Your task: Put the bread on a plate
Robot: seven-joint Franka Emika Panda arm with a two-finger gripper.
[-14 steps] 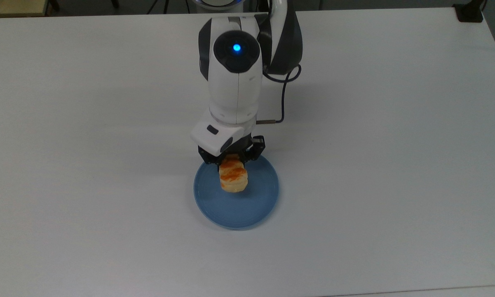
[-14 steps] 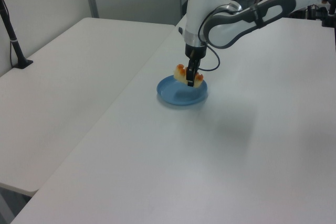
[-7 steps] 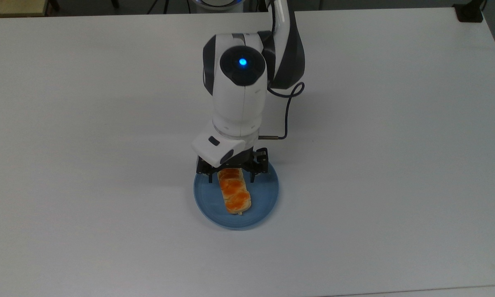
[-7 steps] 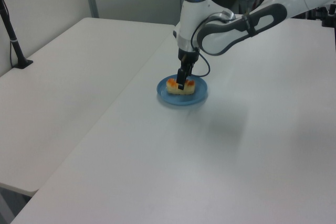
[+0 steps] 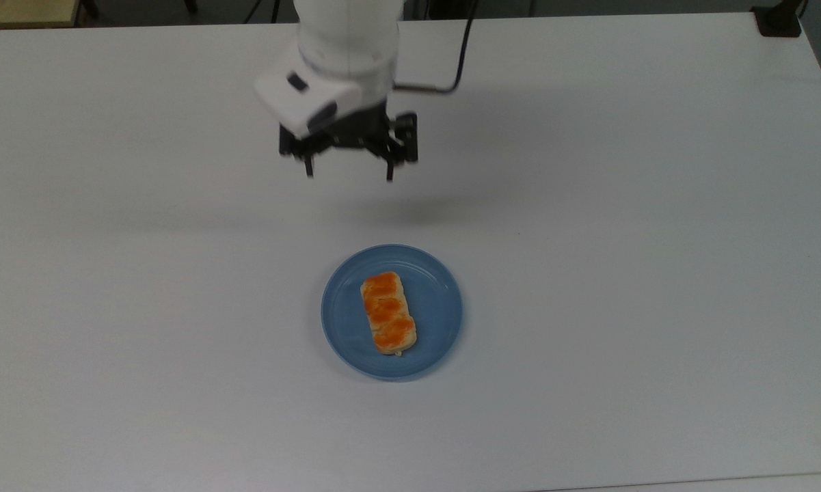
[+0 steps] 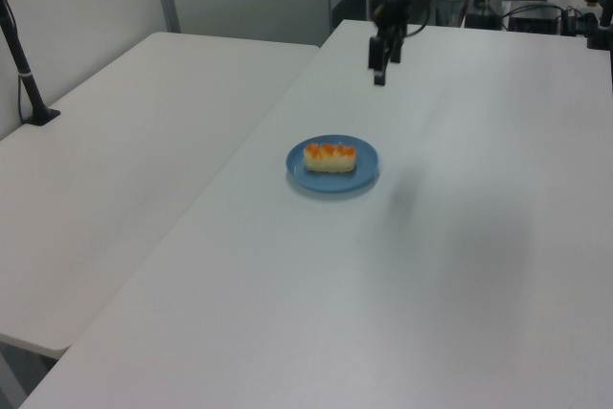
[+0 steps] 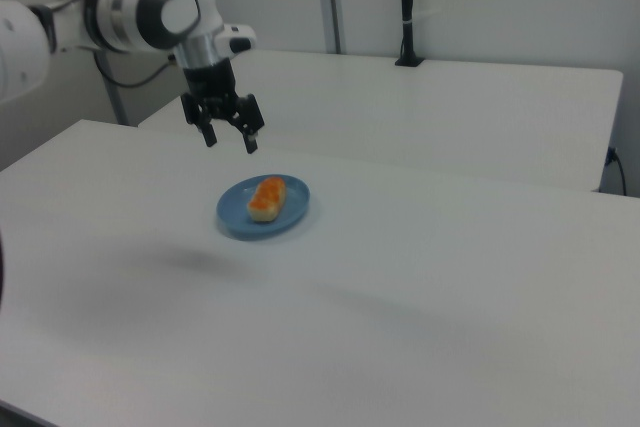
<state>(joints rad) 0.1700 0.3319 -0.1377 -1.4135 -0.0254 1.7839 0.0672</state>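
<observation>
The bread (image 5: 388,313), pale beige with a glossy orange braided top, lies flat inside the blue plate (image 5: 437,331) near the table's middle. The same bread (image 6: 329,156) on the plate (image 6: 369,171) shows in the left view, and the bread (image 7: 266,197) rests on the plate (image 7: 235,217) in the right view. My gripper (image 5: 348,172) hangs open and empty well above the table, high over the plate and toward the top view's top. It also appears as the gripper (image 6: 380,72) in the left view and the gripper (image 7: 231,140) in the right view.
The white table (image 5: 622,239) spreads wide around the plate. A second white table (image 6: 124,131) adjoins it on the left view's left. A black post (image 7: 405,7) stands on the far table in the right view, and a black mount (image 5: 779,20) sits at the top view's top right corner.
The gripper opened and let go of the bread, which now lies flat on the plate. The arm then rose and drew back toward the top view's top.
</observation>
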